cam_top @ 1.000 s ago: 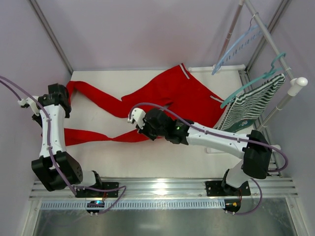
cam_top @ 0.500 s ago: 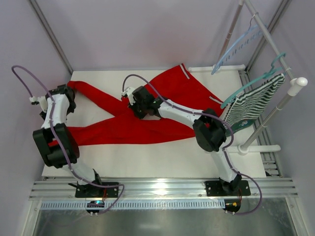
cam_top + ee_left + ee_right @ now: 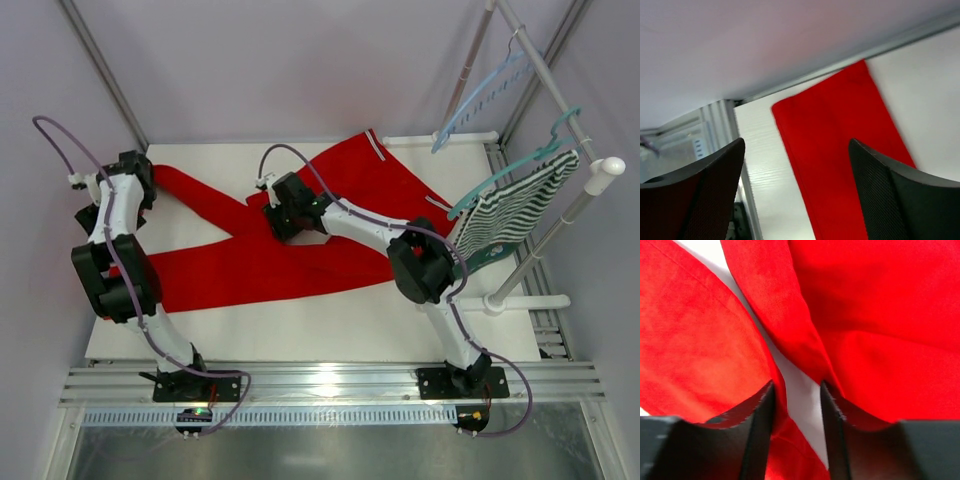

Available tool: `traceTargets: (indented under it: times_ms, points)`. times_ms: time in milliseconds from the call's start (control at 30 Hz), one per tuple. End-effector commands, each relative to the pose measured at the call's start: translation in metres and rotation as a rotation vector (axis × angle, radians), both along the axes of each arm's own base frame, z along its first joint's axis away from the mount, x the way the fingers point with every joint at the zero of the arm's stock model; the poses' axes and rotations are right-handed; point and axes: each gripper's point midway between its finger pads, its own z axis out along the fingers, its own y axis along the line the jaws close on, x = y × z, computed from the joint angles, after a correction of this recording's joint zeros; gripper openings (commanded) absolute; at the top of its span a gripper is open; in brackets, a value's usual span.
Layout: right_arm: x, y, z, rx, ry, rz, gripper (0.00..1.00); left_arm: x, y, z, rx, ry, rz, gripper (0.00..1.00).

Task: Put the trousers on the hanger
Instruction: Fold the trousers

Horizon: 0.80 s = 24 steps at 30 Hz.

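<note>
Trousers: bright red, long; spread flat on white worktop, legs crossed toward the left, stripe-trimmed waistband at rear right.
Hanger: thin, pale blue; hanging tilted, well apart from trousers.

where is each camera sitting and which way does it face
Top external: above and behind the arms, looking down on the table; both arms show whole.
Left wrist: on the left gripper, looking at a leg end of the trousers by the table edge; its open fingers show.
Right wrist: on the right gripper, close over the trouser legs; its fingers show.
Shared: all three see the red trousers.
</note>
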Motion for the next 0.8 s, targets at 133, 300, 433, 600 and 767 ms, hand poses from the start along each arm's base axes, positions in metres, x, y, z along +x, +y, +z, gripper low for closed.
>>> traceTargets:
  times_ms: [133,300,433,600,767]
  points:
    - [-0.011,-0.037,0.104,0.123,-0.014,-0.255,0.60,0.064,-0.107,0.037,-0.315,-0.444,-0.491,1.00]
    - [-0.042,-0.111,0.094,0.044,0.020,-0.528,0.70,0.063,-0.203,0.045,-0.514,-0.627,-0.848,1.00]
    - [-0.051,-0.162,0.071,-0.050,0.010,-0.684,0.70,0.052,-0.234,0.033,-0.584,-0.606,-0.913,1.00]
    - [-0.033,-0.189,0.064,-0.104,-0.002,-0.765,0.69,0.078,-0.232,0.014,-0.571,-0.557,-0.901,1.00]
    - [0.033,-0.161,0.098,-0.049,-0.121,-0.632,0.69,0.139,-0.236,0.025,-0.584,-0.551,-0.889,0.95]
